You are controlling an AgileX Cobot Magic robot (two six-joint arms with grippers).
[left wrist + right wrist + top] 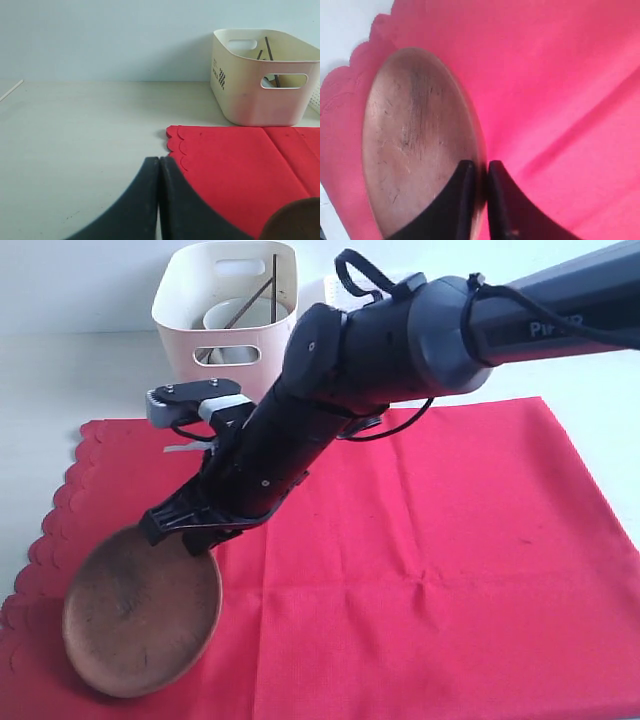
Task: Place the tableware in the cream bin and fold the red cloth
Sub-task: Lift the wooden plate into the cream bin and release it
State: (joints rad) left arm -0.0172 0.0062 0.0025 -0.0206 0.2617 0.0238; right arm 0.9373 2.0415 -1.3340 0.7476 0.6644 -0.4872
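exterior cam high over the red cloth [450, 540], left wrist cam low, facing past the left gripper [159, 162] to the cream bin [250, 95], right wrist cam tight on the plate [415, 130], cloth in all three

Setup's pretty bare tbh. Just a matte off-white counter [75, 140] with a plain pale blue-grey wall [100, 40] running straight along its far edge, the two meeting in a clean line. The surface looks faintly grained, with a few tiny dark specks in the left wrist view. A thin pale streak [11, 90] sits out on the counter, can't tell what it is. Light is soft and even, shadows faint. In the exterior view the wall washes out nearly white.
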